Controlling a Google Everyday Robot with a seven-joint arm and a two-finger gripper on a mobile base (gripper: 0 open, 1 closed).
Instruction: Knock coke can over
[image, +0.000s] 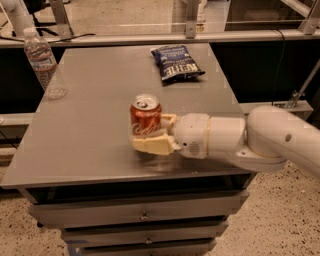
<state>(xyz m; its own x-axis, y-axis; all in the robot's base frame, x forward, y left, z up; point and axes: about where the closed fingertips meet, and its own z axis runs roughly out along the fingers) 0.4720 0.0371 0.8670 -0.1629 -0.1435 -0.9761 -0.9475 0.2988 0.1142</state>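
Observation:
The coke can (145, 116) is red with a silver top and is held upright just above the front middle of the grey table (95, 100). My gripper (150, 132) reaches in from the right, with the white arm (250, 137) behind it. Its cream fingers (150, 146) close around the can's lower half, one in front and one behind. The lower part of the can is hidden by the front finger.
A clear plastic water bottle (44, 62) stands at the table's back left corner. A dark blue chip bag (176, 62) lies at the back right. Drawers (142, 215) sit under the tabletop. A metal rail (150, 37) runs behind the table.

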